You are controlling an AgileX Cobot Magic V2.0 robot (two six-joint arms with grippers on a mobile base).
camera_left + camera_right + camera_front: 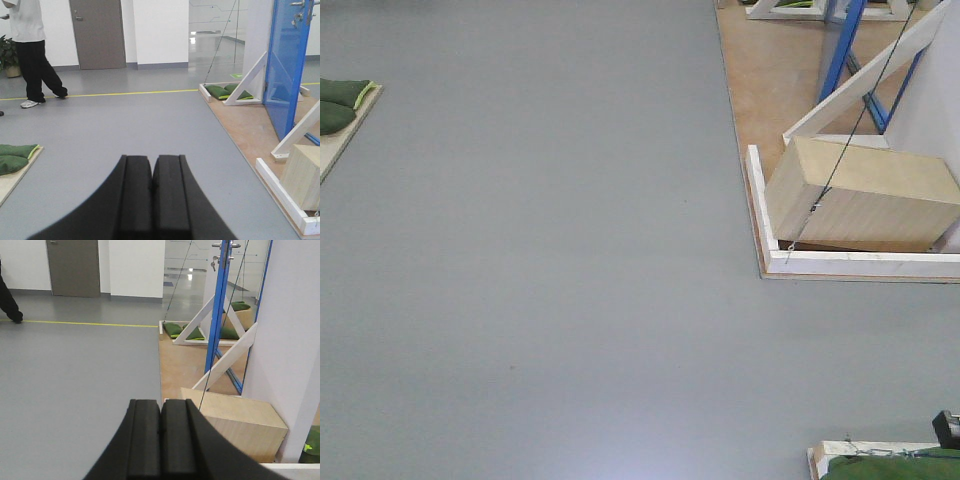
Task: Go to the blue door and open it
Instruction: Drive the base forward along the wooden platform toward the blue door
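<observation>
left gripper point(152, 162) and right gripper point(161, 407) clenched empty. blue door point(287, 65) far right: broad face from left wrist, thin edge from right wrist.

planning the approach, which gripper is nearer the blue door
Right. The right gripper has the blue door ahead to its right; the left gripper sees it farther off.

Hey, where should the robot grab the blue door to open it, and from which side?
Probably the silver lever handle high on the blue door: it juts horizontally from the flat panel, so a pincer can close over it. Come from the grey floor side, facing the glossy face. The left pincer and right pincer are shut.
</observation>
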